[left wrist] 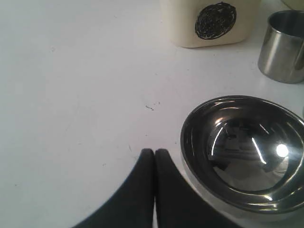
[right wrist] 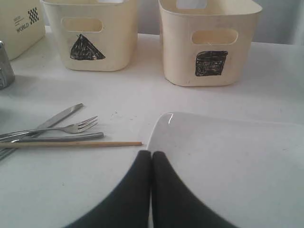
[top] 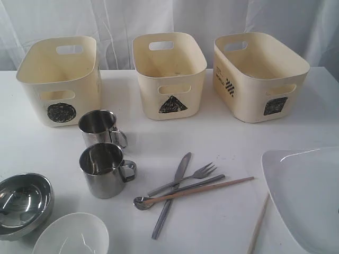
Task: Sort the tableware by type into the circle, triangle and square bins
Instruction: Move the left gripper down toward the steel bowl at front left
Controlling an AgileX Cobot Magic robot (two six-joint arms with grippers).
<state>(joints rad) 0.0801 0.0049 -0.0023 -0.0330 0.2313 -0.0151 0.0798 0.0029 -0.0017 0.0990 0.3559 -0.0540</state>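
Three cream bins stand at the back: circle bin (top: 59, 79), triangle bin (top: 168, 74), square bin (top: 259, 75). Two steel mugs (top: 99, 127) (top: 104, 170) stand in front of the circle bin. A steel bowl (top: 22, 203) and a white bowl (top: 71, 235) sit at the front left. Knife (top: 169, 196), fork (top: 185, 179), spoon (top: 180, 191) and one chopstick (top: 204, 189) lie crossed mid-table; another chopstick (top: 258, 225) lies beside the white plate (top: 307, 196). My left gripper (left wrist: 155, 152) is shut and empty beside the steel bowl (left wrist: 244, 152). My right gripper (right wrist: 151, 154) is shut and empty at the plate's (right wrist: 228, 166) edge. Neither gripper shows in the exterior view.
A white curtain hangs behind the bins. The triangle bin (right wrist: 90, 33) and square bin (right wrist: 209, 42) stand beyond the plate in the right wrist view. The circle bin (left wrist: 211, 21) and one mug (left wrist: 283, 46) show in the left wrist view.
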